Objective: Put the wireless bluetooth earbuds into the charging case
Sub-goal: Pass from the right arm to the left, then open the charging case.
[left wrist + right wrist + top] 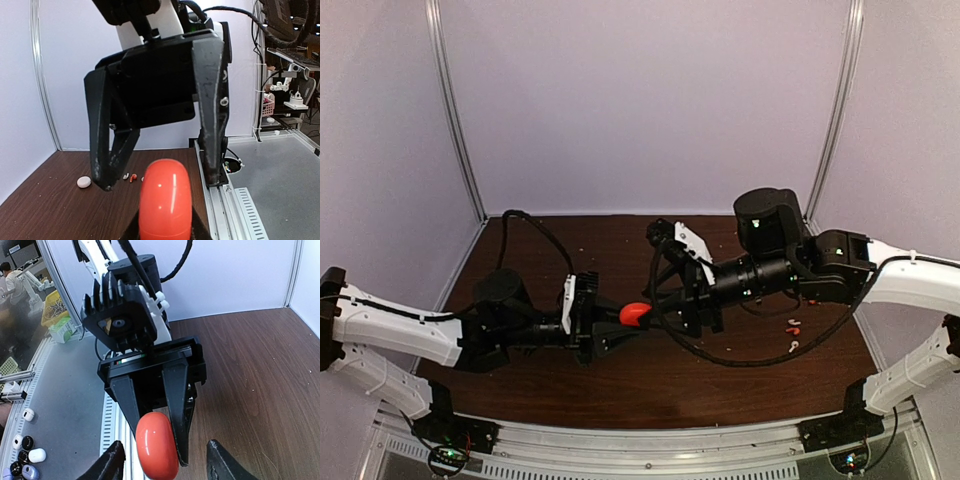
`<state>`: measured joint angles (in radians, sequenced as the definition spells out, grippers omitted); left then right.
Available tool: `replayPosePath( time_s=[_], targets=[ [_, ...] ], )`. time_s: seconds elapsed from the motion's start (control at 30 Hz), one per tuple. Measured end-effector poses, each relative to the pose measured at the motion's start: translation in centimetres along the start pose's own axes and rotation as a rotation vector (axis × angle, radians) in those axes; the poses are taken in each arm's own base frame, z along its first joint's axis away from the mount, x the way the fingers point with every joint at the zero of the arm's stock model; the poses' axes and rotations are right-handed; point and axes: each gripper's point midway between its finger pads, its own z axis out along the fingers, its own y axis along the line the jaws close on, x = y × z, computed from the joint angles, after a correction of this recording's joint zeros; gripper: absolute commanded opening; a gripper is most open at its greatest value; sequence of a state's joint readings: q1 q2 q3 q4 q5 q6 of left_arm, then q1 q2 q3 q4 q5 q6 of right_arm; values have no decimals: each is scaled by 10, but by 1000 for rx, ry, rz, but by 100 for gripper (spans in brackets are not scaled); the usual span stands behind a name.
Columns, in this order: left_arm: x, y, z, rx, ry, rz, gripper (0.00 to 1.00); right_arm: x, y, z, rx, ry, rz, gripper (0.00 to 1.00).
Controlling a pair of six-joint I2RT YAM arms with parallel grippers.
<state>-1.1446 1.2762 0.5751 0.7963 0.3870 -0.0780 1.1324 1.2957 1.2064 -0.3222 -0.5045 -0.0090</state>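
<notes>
A glossy red-orange charging case (633,313) is held above the brown table, its lid closed. My left gripper (618,320) is shut on it; in the left wrist view the case (164,200) fills the low centre. My right gripper (667,310) is open and faces the case head-on, its tips (165,466) spread wide either side of the case (156,445) without touching. A red-orange earbud (793,325) and a white earbud (792,347) lie on the table under the right arm. They also show small in the left wrist view: red-orange (133,177), white (126,176).
A small white oval piece (84,182) lies on the table left of the earbuds. A metal rail (220,200) runs along the table's near edge. Several small cases (25,450) lie on the grey surface beyond the rail. White walls enclose the back and sides.
</notes>
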Motion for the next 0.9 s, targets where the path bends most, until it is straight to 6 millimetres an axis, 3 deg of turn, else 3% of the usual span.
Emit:
replayPosePath(
  time_s=[0.37, 0.7, 0.9],
  targets=[
    [-19, -9, -13, -5, -53, 19, 0, -8, 1, 1, 8, -30, 75, 59],
    [0, -6, -7, -16, -2, -1, 0, 3, -3, 16, 22, 15, 59, 58],
    [3, -8, -6, -4, 2, -1, 0, 2, -11, 14, 48, 8, 58, 58]
  ],
)
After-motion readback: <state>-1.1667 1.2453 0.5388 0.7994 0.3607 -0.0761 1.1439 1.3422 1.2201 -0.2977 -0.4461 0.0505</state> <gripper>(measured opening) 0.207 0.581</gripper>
